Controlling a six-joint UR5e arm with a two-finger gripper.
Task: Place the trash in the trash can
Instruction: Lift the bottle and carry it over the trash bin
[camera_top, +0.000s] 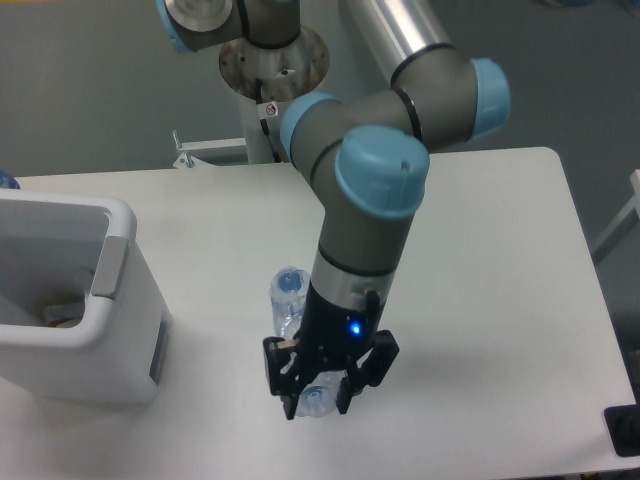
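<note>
Above white table (480, 300), jaws grip bottle (287, 296).

The gripper (315, 403) clasps the clear bottle (291, 300) above the table (500, 300), right of the trash can (110, 330).

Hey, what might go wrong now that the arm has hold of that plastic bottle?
1. The end effector appears to grip the crushed bottle near one end only, so it might swing or slip out.
2. The trash can stands well to the left; carried low, the hanging bottle may strike its thick rim rather than clear it.
</note>
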